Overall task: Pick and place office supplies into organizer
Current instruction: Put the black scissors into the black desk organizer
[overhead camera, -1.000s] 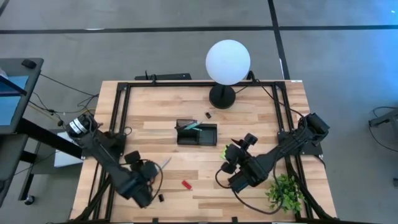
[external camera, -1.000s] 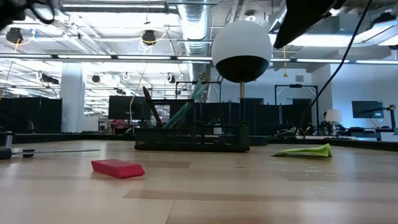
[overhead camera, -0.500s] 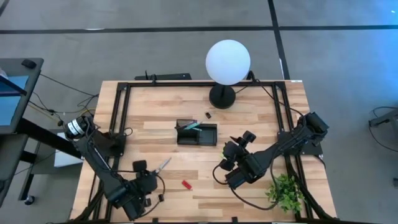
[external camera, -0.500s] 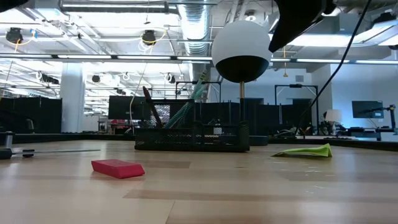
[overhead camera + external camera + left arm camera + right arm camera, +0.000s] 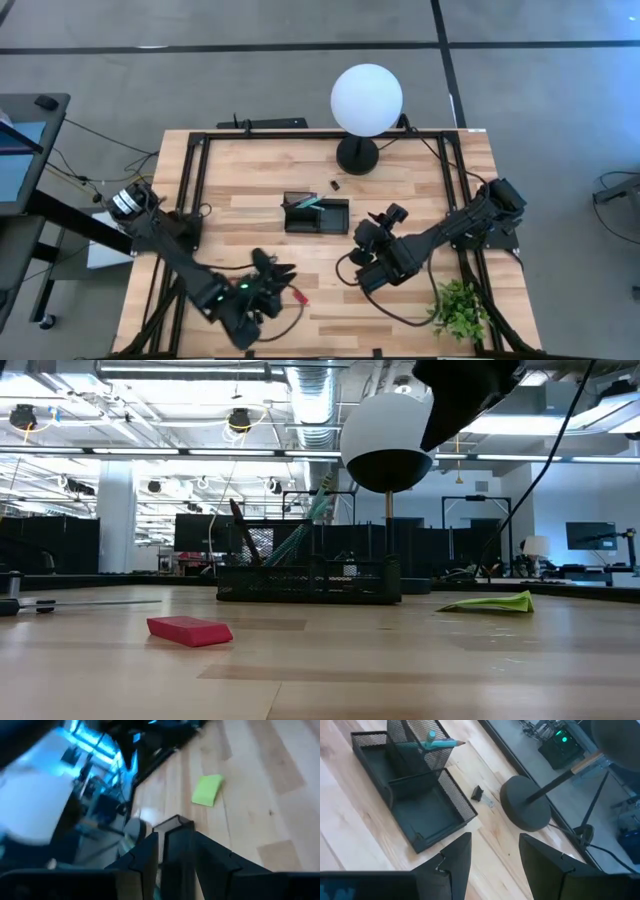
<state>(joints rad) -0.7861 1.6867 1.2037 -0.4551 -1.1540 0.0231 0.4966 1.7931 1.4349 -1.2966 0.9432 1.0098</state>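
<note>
The black mesh organizer sits mid-table with a teal pen leaning in its cup. My right gripper hovers open just right of it, touching nothing. The lime-green sticky pad lies flat on the wood. A red piece lies near the near edge. My left gripper is beside the red piece with its fingers close together; its blurred wrist view does not show anything between them. A black clip lies by the lamp base. The scissors lie on the table.
A white globe lamp stands on a round black base at the far side. A small green plant sits at the near right corner. A black frame runs along the table's edges. Bare wood lies between the organizer and the near edge.
My left arm has swung from the near left corner toward the table's right, and its gripper now sits next to the red piece, above where the scissors lie. My right gripper has crept a little toward the organizer and the far edge.
</note>
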